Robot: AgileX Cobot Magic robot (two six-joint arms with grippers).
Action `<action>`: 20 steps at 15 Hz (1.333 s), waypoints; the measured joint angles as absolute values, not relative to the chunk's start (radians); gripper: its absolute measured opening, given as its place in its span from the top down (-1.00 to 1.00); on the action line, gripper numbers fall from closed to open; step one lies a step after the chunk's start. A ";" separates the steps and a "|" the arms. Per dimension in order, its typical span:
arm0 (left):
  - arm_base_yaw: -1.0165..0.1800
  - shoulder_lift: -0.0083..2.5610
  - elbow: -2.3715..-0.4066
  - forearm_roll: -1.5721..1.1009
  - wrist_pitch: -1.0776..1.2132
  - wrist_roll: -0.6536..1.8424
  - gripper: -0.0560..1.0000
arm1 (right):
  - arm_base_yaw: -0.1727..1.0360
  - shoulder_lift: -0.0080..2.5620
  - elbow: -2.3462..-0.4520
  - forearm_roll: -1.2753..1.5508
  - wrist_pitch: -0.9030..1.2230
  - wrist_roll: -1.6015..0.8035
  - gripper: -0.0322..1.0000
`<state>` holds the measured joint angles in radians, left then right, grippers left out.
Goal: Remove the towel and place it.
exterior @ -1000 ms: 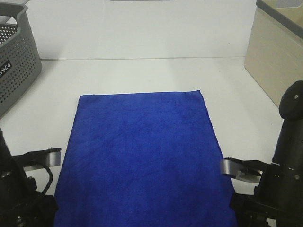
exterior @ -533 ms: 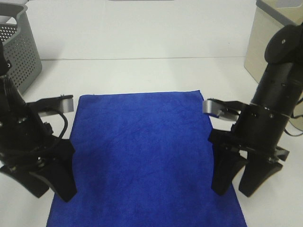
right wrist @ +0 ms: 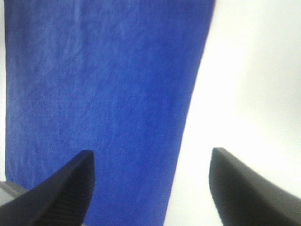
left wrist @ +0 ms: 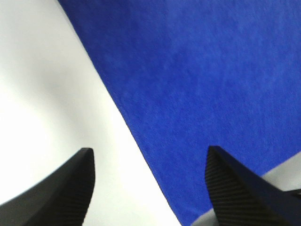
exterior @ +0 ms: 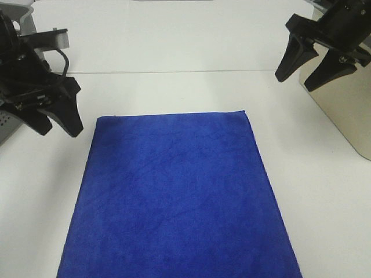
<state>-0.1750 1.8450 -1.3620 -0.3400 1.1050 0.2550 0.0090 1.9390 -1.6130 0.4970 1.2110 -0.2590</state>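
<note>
The royal-blue towel (exterior: 177, 194) lies spread flat on the white table, reaching the near edge of the exterior high view. It also shows in the left wrist view (left wrist: 207, 89) and the right wrist view (right wrist: 99, 94). My left gripper (exterior: 57, 124) is open and empty, raised above the table just left of the towel's far-left corner. My right gripper (exterior: 301, 74) is open and empty, high at the far right, well away from the towel. Both stand clear of the cloth.
A grey perforated basket (exterior: 4, 124) stands at the far left, mostly hidden behind my left arm. A beige box (exterior: 342, 107) stands at the far right edge. The white table (exterior: 174, 92) extends behind the towel.
Both arms have lifted and drawn back from the towel's near corners toward the far side of the table. The towel lies as before.
</note>
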 joint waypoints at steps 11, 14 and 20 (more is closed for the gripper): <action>-0.152 2.196 -1.714 -0.195 1.041 0.130 -0.53 | 0.009 2.316 -2.038 0.434 1.212 -0.208 -0.82; -0.152 2.282 -1.797 -0.230 1.007 0.130 -0.53 | 0.012 2.376 -2.049 0.434 1.212 -0.209 -0.82; -0.152 2.338 -1.818 -0.239 0.939 0.130 -0.53 | 0.073 2.446 -2.049 0.431 1.177 -0.217 -0.82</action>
